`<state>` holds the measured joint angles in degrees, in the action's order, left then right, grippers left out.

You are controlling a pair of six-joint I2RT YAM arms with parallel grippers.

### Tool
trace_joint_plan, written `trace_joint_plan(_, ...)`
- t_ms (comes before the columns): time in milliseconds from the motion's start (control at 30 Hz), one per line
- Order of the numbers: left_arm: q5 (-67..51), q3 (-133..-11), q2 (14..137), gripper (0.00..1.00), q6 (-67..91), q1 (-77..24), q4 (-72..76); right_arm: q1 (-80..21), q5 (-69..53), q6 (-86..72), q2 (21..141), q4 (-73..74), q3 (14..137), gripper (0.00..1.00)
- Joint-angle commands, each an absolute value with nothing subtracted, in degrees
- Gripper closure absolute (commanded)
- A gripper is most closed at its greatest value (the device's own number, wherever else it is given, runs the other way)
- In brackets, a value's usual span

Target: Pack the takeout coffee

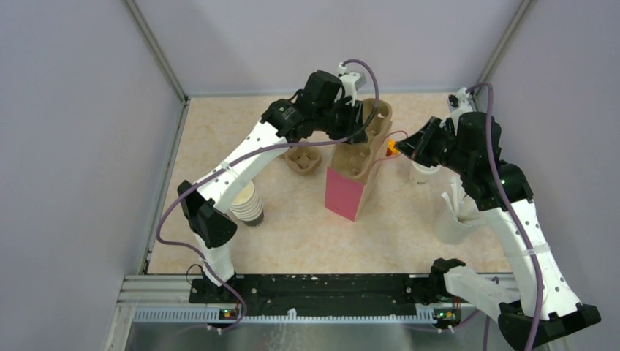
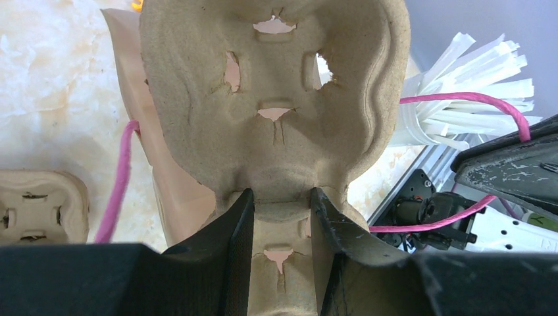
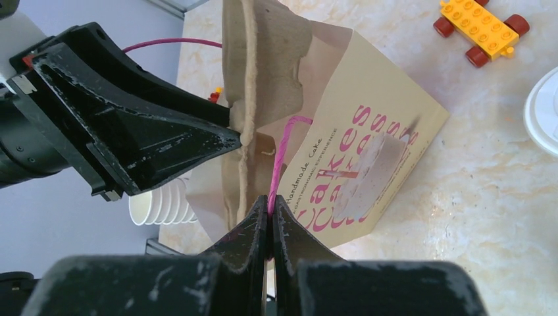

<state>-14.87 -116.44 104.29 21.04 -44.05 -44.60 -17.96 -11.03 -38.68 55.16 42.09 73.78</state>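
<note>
The takeout coffee shows only as a white lid (image 3: 543, 112) at the right edge of the right wrist view, and in the top view as a white cup (image 1: 422, 174) mostly hidden under the right arm. My left gripper (image 2: 281, 197) is shut on the middle ridge of a brown pulp cup carrier (image 2: 276, 131), holding it upright over the mouth of the pink paper bag (image 1: 346, 193). My right gripper (image 3: 270, 201) is shut on the bag's pink cord handle (image 3: 284, 148). The bag (image 3: 375, 145) stands between the two arms.
A second pulp carrier (image 1: 303, 159) lies left of the bag. A stack of lidless cups (image 1: 247, 203) lies near the left arm. A white cup of sticks (image 1: 457, 219) stands by the right arm. A yellow brick toy (image 3: 480, 29) sits to the right of the bag.
</note>
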Motion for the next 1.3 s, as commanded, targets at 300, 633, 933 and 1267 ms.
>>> trace_joint_plan(300,-11.00,-123.91,105.43,0.76,21.38,-45.71,-51.68,-18.03,-10.90,-37.53,56.90,38.39,74.29,1.00)
trace_joint_plan(633,-10.63,-128.25,106.34,0.76,23.16,-45.75,-57.31,-18.10,-10.21,-37.08,56.42,38.59,74.62,1.00)
trace_joint_plan(933,-8.93,-128.00,106.69,0.76,22.90,-46.05,-60.93,-18.08,-10.70,-37.11,56.25,38.66,74.54,1.00)
trace_joint_plan(1267,-7.42,-127.35,108.67,0.77,23.19,-46.96,-60.92,-18.10,-14.19,-37.64,55.86,34.96,72.61,1.00)
